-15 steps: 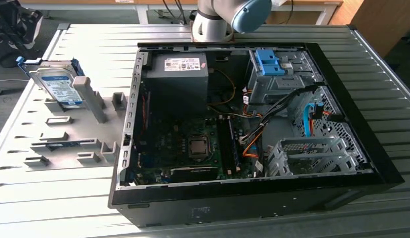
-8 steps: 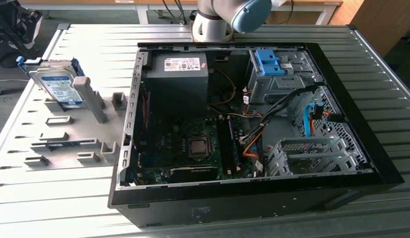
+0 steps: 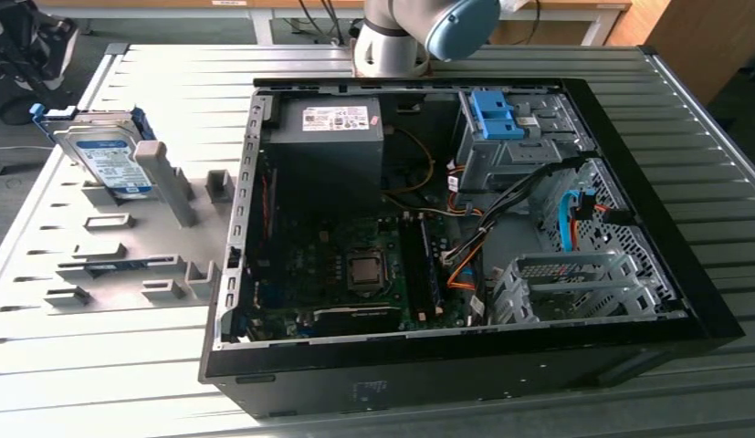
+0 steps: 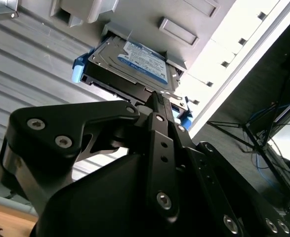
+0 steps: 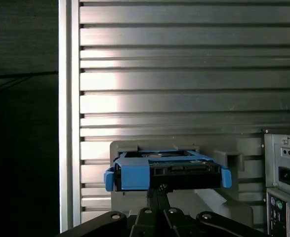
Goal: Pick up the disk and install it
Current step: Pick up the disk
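The disk (image 3: 110, 155), silver-grey with a white-and-blue label and blue rails, stands on edge in a grey holder plate (image 3: 121, 246) at the exterior view's left, beside the open computer case (image 3: 669, 301). In the second wrist view the disk (image 4: 135, 64) sits beyond the tip of my black gripper (image 4: 157, 98), label side showing. In the first wrist view the disk (image 5: 164, 170) is edge-on, just past my gripper (image 5: 157, 191). The gripper's fingers meet in a narrow point, apart from the disk and holding nothing.
Inside the case are a grey power supply box (image 3: 329, 137), the motherboard (image 3: 352, 265), loose cables, and a grey drive cage with a blue bracket (image 3: 499, 114). My arm (image 3: 402, 36) rises at the table's far side. The ribbed metal table (image 3: 110, 365) surrounds the case.
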